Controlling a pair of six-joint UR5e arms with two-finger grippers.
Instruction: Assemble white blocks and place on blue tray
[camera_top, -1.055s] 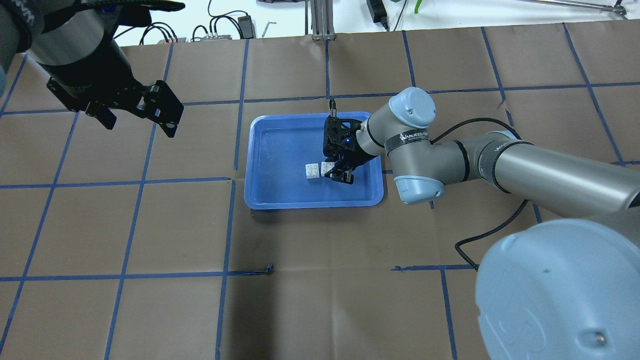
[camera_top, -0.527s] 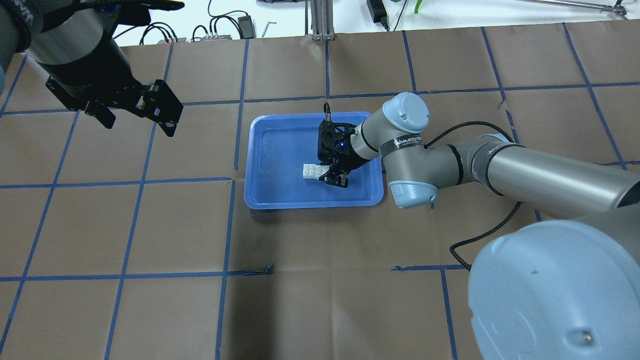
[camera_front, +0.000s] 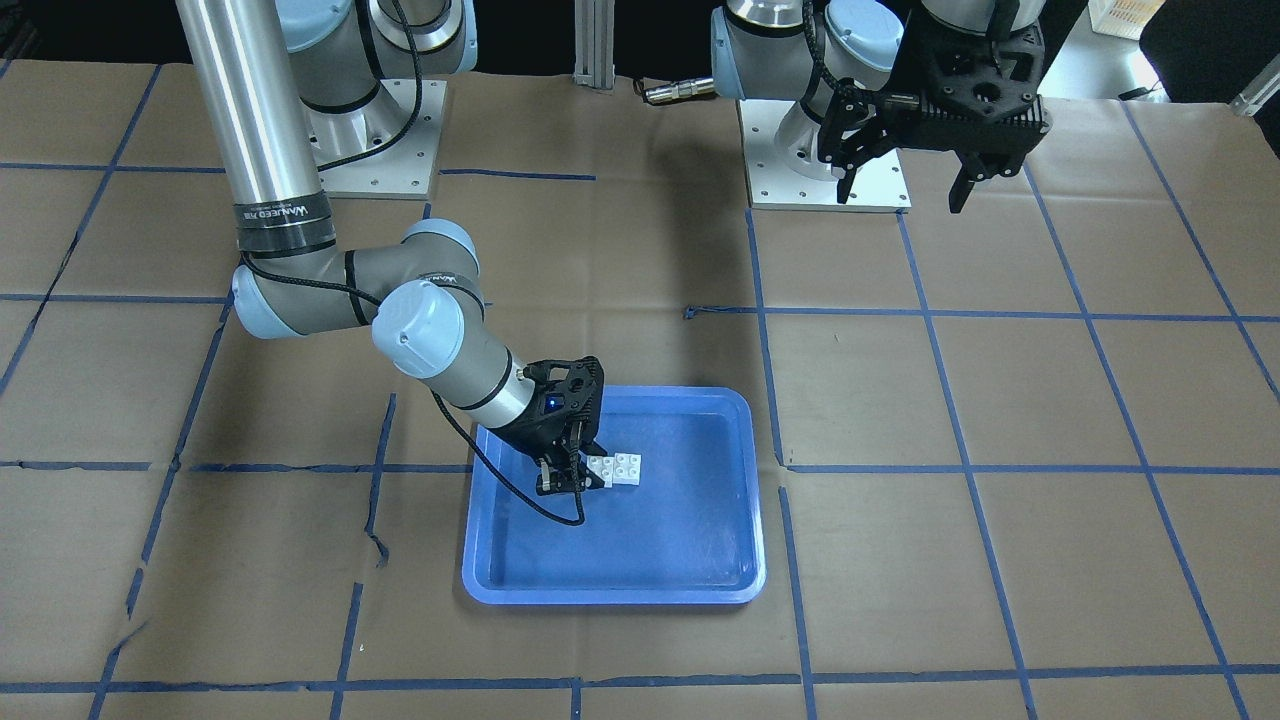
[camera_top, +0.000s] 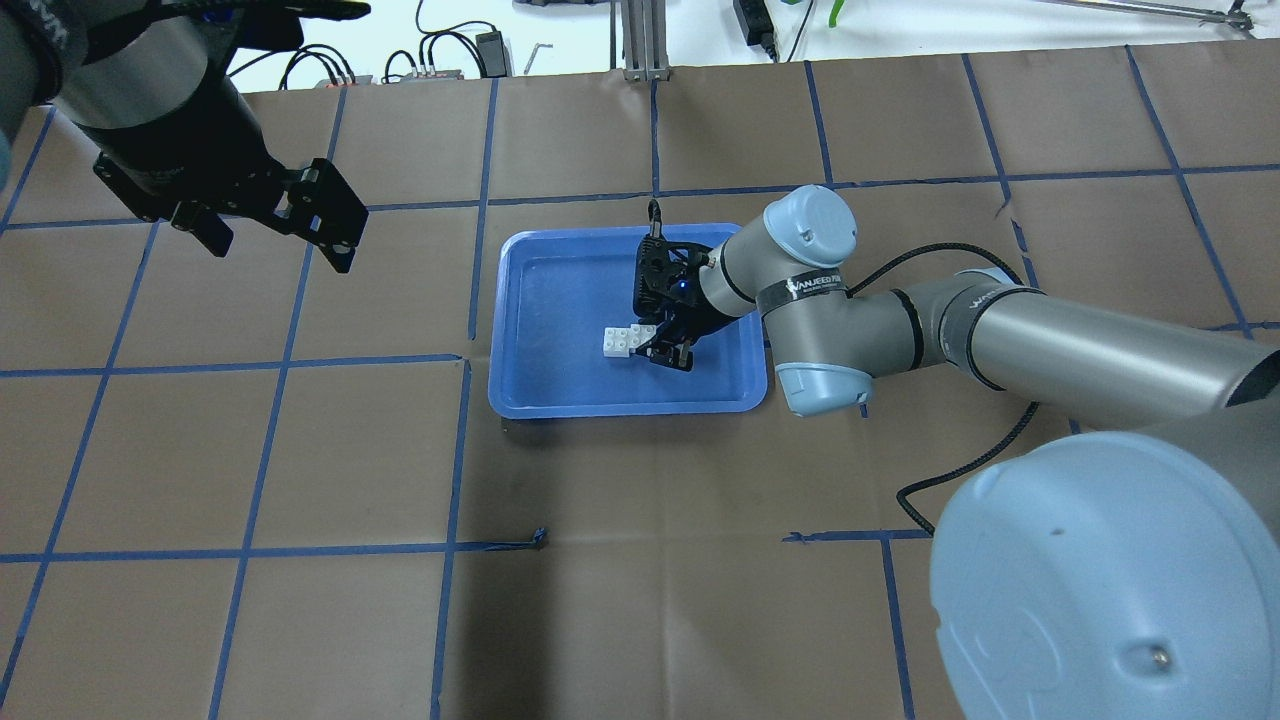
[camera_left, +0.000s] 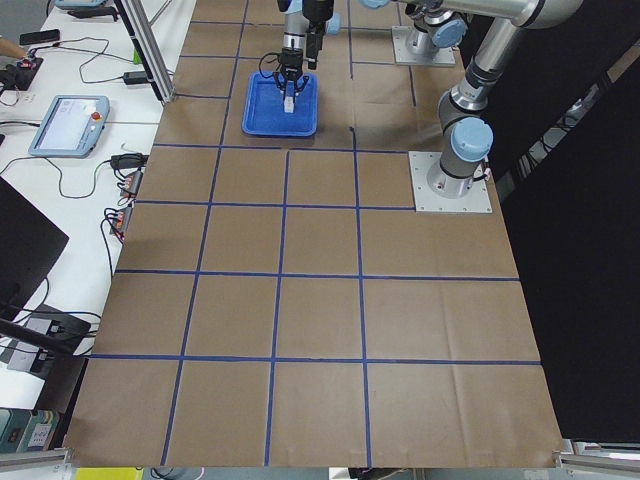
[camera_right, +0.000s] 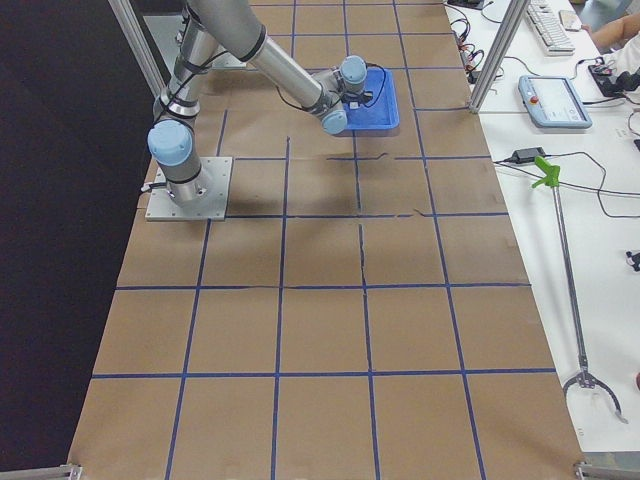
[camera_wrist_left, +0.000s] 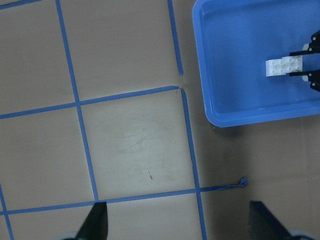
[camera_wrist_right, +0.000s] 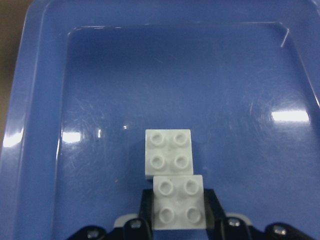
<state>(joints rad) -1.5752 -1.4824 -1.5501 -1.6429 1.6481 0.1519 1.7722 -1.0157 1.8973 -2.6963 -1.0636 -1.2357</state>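
Observation:
The blue tray (camera_top: 520, 405) lies mid-table. Two white blocks are inside it, studs up. My right gripper (camera_top: 668, 352) is low in the tray, shut on one white block (camera_wrist_right: 178, 201). That block touches the near edge of the other white block (camera_wrist_right: 168, 153), which rests on the tray floor. They sit side by side, slightly offset, in the front-facing view (camera_front: 627, 467) and the overhead view (camera_top: 615, 342). My left gripper (camera_top: 278, 245) hangs high above the table's left side, open and empty. Its fingertips (camera_wrist_left: 97, 222) frame the left wrist view.
The table is brown paper with a grid of blue tape lines. The tray's raised rim (camera_front: 610, 595) surrounds the blocks. The robot bases (camera_front: 825, 170) stand at the table's robot side. Cables and a power supply (camera_top: 490, 45) lie beyond the far edge.
My right gripper moved left with its white block, closed the gap to the other block, and pushed both a little left. The left arm has barely moved.

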